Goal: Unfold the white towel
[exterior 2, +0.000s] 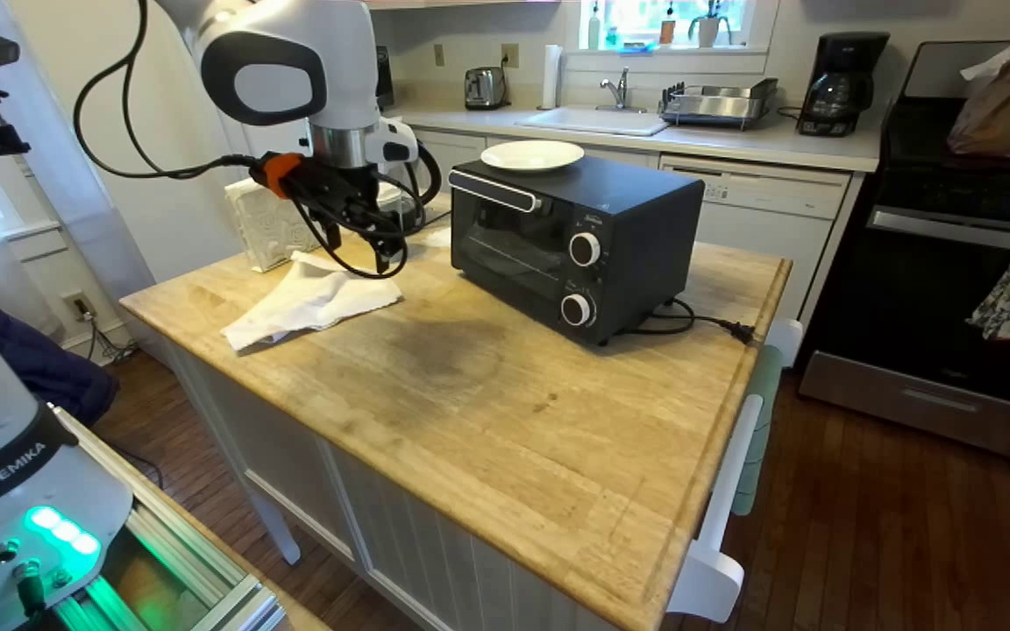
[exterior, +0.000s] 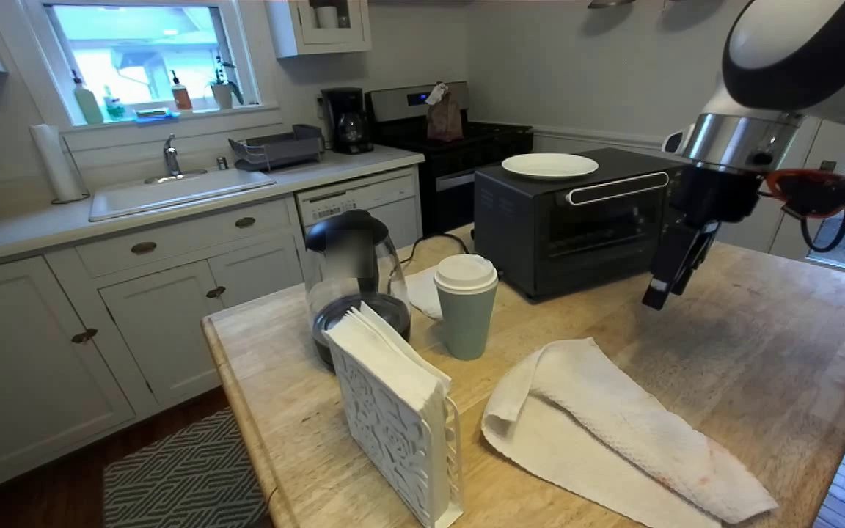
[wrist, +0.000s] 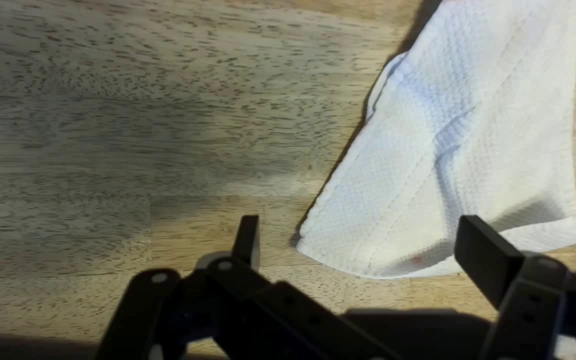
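Currently, hand (wrist: 359, 227) hangs above tabletop (exterior: 774, 330), fingers (wrist: 487, 257) spread apart; white towel (exterior: 613, 440) partly folded near lidded cup (exterior: 469, 315).

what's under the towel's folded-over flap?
In an exterior view, a lower layer of the same towel sticks out from under the flap. Farther under, it's covered, so I can't tell what else is there.

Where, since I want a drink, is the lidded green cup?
In an exterior view, the cup stands mid-picture on the tabletop, just right of the kettle, with the toaster oven behind it to the right.
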`<state>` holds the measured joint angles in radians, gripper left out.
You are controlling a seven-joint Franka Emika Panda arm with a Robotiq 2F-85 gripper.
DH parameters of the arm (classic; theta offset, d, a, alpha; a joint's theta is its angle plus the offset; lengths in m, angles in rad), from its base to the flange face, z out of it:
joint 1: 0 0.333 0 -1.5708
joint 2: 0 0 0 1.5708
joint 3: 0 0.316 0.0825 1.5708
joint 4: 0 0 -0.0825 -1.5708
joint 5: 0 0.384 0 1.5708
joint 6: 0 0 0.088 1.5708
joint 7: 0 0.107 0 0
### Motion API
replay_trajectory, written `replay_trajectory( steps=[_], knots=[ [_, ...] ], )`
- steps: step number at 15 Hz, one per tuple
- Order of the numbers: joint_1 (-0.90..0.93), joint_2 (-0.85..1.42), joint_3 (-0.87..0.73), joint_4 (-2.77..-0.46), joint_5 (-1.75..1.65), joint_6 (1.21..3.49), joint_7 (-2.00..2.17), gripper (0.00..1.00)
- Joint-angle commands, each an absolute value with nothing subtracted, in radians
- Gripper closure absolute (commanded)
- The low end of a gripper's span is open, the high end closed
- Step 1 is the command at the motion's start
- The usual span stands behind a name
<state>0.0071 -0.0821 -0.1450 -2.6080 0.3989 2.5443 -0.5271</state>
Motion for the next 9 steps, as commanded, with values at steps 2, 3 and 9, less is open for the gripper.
replay_trajectory(
  steps=[2,3,9],
  knots=[
    [0.007,0.059,-0.095,-2.555,0.446,2.659,-0.595,0.0],
    [0.0,0.083,-0.079,-2.542,0.438,2.674,-0.594,0.0],
    [-0.054,0.196,0.004,-2.472,0.425,2.731,-0.603,0.09]
  ],
)
